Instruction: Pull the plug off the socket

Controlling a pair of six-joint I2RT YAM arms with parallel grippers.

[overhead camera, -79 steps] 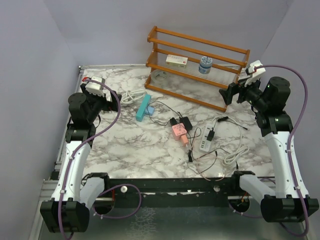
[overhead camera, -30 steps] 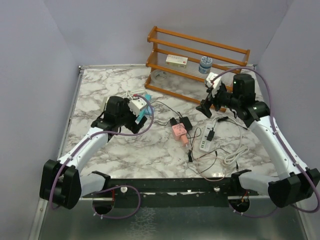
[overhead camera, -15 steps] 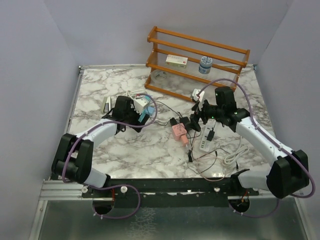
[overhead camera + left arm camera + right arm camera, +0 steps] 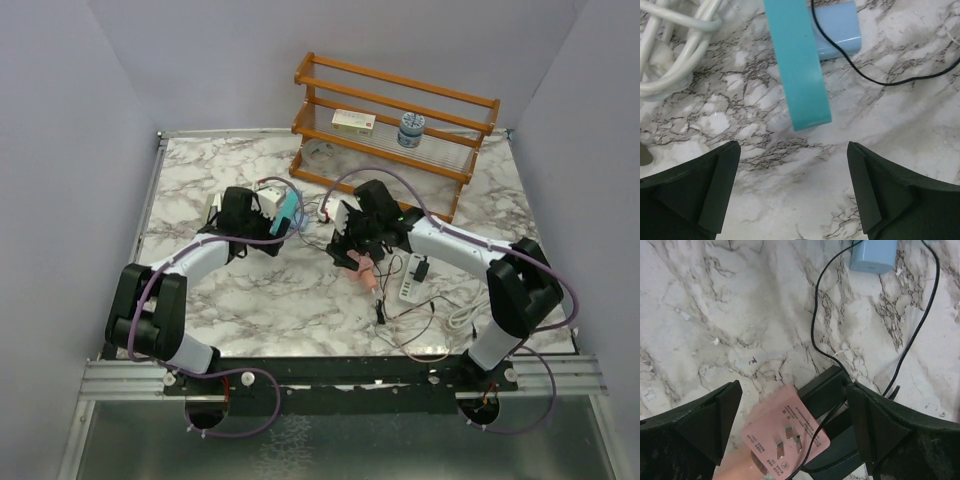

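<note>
A teal socket strip [image 4: 797,65] lies on the marble table with a pale blue plug [image 4: 837,30] against its right side. My left gripper [image 4: 792,150] hovers open just short of the strip's near end, touching nothing; in the top view it [image 4: 268,222] sits left of the strip [image 4: 287,212]. My right gripper [image 4: 793,387] is open above a pink adapter [image 4: 785,440], which lies prongs-up against black plugs [image 4: 827,390]. The pale blue plug [image 4: 872,255] shows at the top of the right wrist view.
A white coiled cable [image 4: 670,45] lies left of the teal strip. Thin black wires [image 4: 880,80] run across the marble. A white power strip [image 4: 410,290] with loose cables lies front right. A wooden rack [image 4: 400,120] holding a box and a can stands at the back.
Both arms have swung in from the table's sides. The left gripper came to the teal strip. The right gripper travelled left to above the pink adapter. Both stay open.
</note>
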